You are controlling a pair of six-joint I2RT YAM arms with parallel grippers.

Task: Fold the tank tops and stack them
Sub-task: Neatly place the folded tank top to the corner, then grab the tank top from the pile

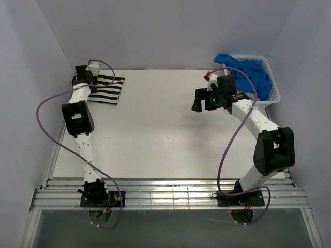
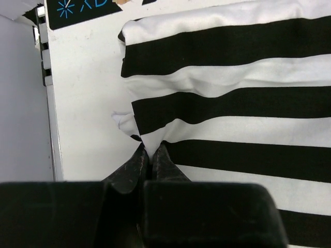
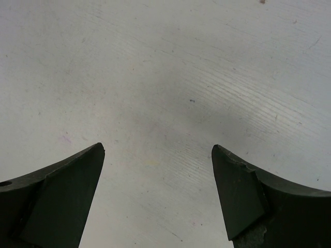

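Jaws of my left gripper (image 2: 151,155) closed, pinching edge of striped tank top (image 2: 232,103) at far left corner of table (image 1: 165,134). My right gripper (image 3: 158,150) spread wide, holds nothing, above table. Blue tank top (image 1: 248,75) lies in basket (image 1: 275,90).

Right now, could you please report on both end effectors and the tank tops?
Left end effector shut on edge of striped top. Right end effector open above table. Blue top in basket; nothing blocking.
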